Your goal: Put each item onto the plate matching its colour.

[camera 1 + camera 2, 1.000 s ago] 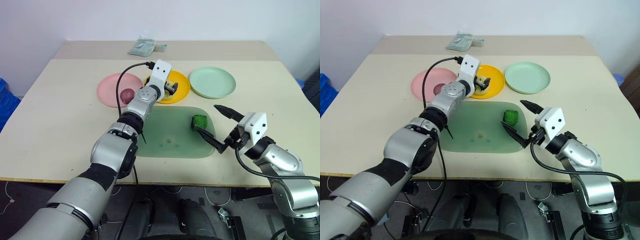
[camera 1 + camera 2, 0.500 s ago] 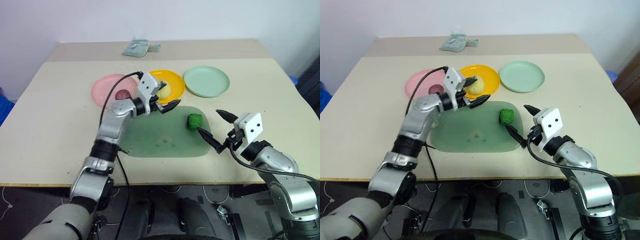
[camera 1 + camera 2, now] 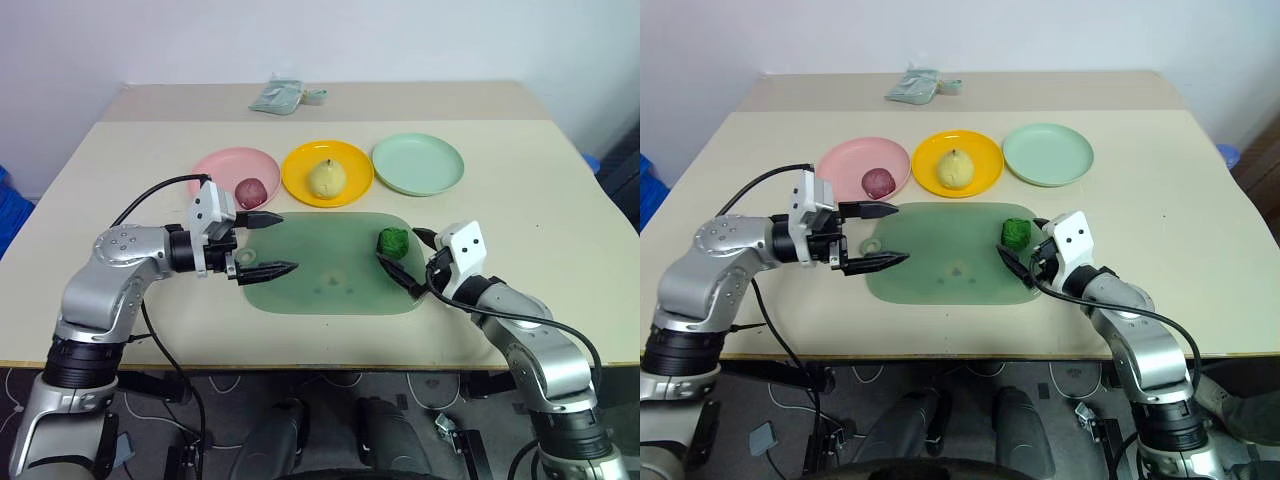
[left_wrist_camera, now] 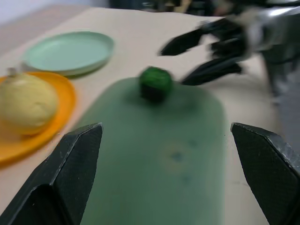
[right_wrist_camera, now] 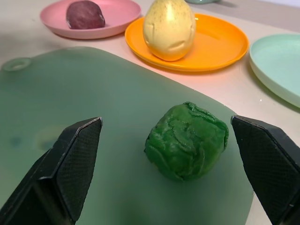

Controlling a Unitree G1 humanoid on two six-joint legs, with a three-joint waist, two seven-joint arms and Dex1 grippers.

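Plates: three in a row across the table (image 3: 120,180), left to right a pink plate (image 3: 220,170), an orange-yellow plate (image 3: 352,180), a mint green plate (image 3: 430,165).
Toy foods: three. The dark red-purple lump (image 3: 251,191) lies on the pink plate toward its right edge; the pale yellow pear (image 3: 326,178) stands stem up in the middle of the orange-yellow plate; the dark green knobbly ball (image 3: 394,241) lies on the right end of the green mat (image 3: 320,270), not on any plate.
Mint green plate: bare.
Mat: one, greyish green with rounded corners, just in front of the plates.
Packet: one small pale green packet (image 3: 276,96) at the far edge of the table; no writing on it can be read.
Left pincer (image 3: 268,243): one, spread wide and holding nothing, pointing right above the mat's left end.
Right pincer (image 3: 413,258): one, spread wide and holding nothing, at the mat's right edge with the green ball just beside its fingers.
Head views: give the whole row of plates, both arms and the packet.
Left wrist view: looks across the mat to the green ball and the right pincer beyond it, with the pear and the mint green plate to one side.
Right wrist view: brings the ball close, showing its crinkled, leafy surface, and speckles and a dent on the pear.
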